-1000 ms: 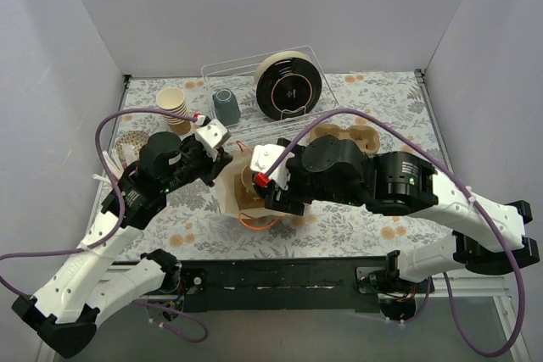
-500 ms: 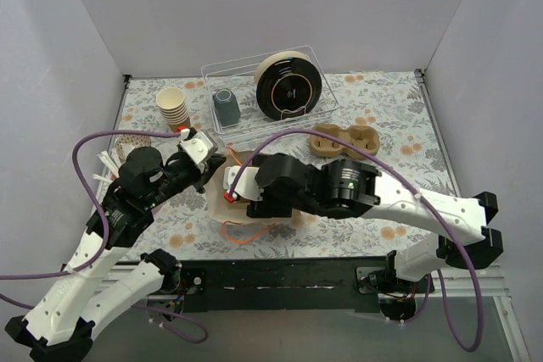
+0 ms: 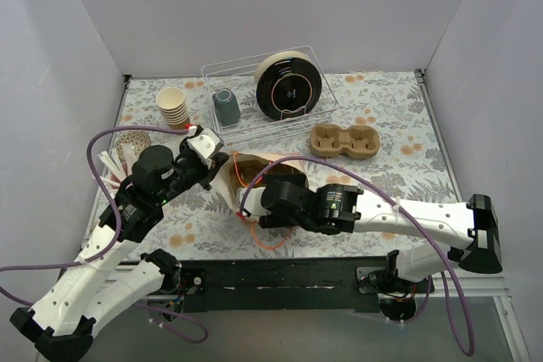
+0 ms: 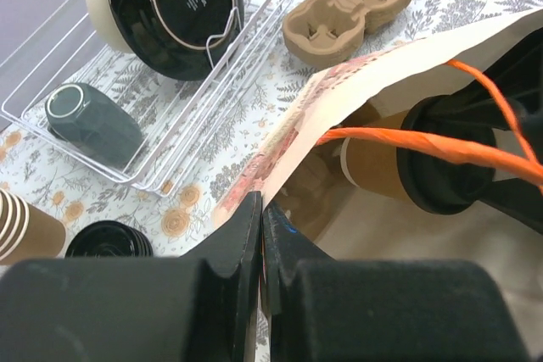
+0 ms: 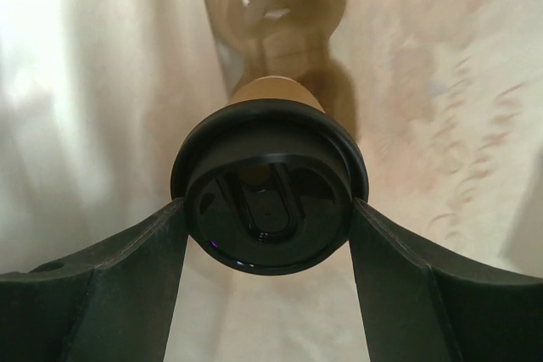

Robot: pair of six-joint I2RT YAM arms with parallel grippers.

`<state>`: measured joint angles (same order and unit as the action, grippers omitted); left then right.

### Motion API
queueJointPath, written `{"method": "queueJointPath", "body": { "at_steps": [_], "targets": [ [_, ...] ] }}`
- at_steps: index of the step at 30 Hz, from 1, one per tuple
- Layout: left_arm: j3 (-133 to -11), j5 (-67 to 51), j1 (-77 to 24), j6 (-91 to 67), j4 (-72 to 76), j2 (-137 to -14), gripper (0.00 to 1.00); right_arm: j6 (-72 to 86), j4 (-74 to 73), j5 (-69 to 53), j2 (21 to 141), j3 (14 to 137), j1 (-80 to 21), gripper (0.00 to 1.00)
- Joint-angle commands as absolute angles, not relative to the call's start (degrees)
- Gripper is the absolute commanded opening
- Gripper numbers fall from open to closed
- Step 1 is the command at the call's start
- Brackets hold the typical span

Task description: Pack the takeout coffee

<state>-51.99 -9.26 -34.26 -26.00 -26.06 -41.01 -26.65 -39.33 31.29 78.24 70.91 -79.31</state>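
A takeout coffee (image 5: pixel 270 197), a tan paper cup with a black lid, is inside the open paper bag (image 4: pixel 373 74), which has orange handles (image 4: pixel 399 140). My right gripper (image 5: pixel 268 209) is shut on it, one finger pressing each side of the lid. From the left wrist view the cup (image 4: pixel 377 167) shows just inside the bag's mouth. My left gripper (image 4: pixel 260 203) is shut on the bag's rim. In the top view the bag (image 3: pixel 248 167) lies between both arms and hides the right fingers. A brown cardboard carrier (image 5: pixel 270 6) sits deeper in the bag.
A cardboard cup carrier (image 3: pixel 344 140) lies right of the bag. At the back, a wire rack (image 3: pixel 246 120) holds a black plate (image 3: pixel 288 85) and a grey-blue mug (image 3: pixel 226 106). Stacked lidless paper cups (image 3: pixel 173 108) and black lids (image 4: pixel 106 242) are at the left.
My right arm has moved lower, carrying the cup deeper into the bag. The bag has tipped toward the right arm. The left gripper has kept hold of the rim.
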Motion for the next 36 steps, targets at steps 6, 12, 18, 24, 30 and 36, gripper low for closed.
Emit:
{"method": "queueJointPath", "body": {
  "at_steps": [6,12,18,24,30,36],
  "targets": [
    [-50.2,-13.4,-34.5,-30.7,-19.2,-42.5,0.00,-33.6,-25.6,25.7,73.0,64.0,-70.5,0.38],
    [-49.0,-16.3,-34.6,-30.1,-19.8,-43.3,0.00,-38.6,-23.7,23.0,74.1,64.4,-68.8,0.38],
    [-48.8,-19.3,-34.6,-29.9,-20.3,-44.5,0.00,-47.5,-22.4,20.0,71.8,63.4,-68.3,0.37],
    [-50.2,-20.1,-34.6,-28.0,-22.1,-45.5,0.00,-54.6,-27.9,15.2,71.3,64.8,-66.0,0.37],
    [-52.1,-19.4,-34.6,-28.6,-23.3,-45.8,0.00,-54.6,-34.5,16.8,73.6,67.9,-65.8,0.36],
    [-52.7,-21.1,-34.7,-29.9,-23.2,-46.1,0.00,-53.7,-37.2,21.3,76.3,69.2,-66.0,0.34]
  ]
}}
